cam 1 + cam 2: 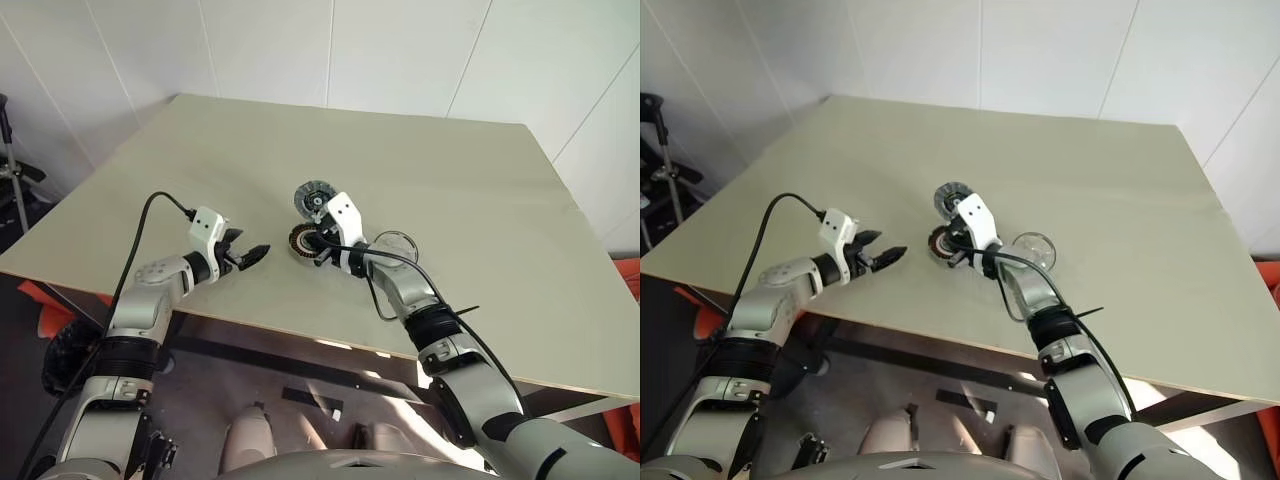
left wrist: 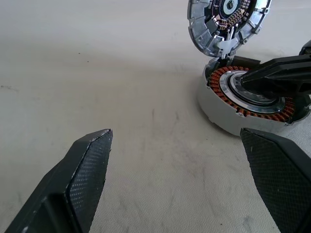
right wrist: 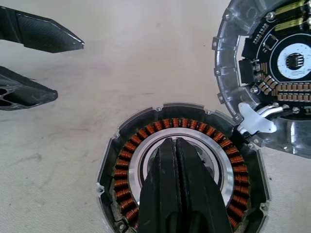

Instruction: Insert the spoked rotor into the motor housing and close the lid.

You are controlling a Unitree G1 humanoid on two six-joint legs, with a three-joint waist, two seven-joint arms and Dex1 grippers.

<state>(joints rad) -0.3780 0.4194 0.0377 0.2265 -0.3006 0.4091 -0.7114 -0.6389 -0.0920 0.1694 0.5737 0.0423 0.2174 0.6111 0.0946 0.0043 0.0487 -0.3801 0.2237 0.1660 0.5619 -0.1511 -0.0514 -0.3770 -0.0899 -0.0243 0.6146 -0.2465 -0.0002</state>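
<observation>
The motor housing (image 3: 121, 170), a short round cup with copper windings around a silver centre, sits on the table near its front middle (image 1: 300, 240). My right gripper (image 3: 173, 141) is shut, its tips resting in the housing's centre and holding nothing. The lid (image 3: 272, 73), a silver-rimmed round cover with a dark circuit board inside, stands tilted open at the housing's far rim (image 1: 312, 198), joined by a silver bracket. The spoked rotor (image 1: 397, 245), a pale shiny wheel-like disc, lies on the table just right of the housing. My left gripper (image 2: 176, 132) (image 1: 250, 246) hangs open and empty, left of the housing.
The beige table (image 1: 450, 180) has its front edge just below both grippers. Black cables run along both arms. On the floor to the left are a black stand (image 1: 12, 170) and orange objects (image 1: 50, 305).
</observation>
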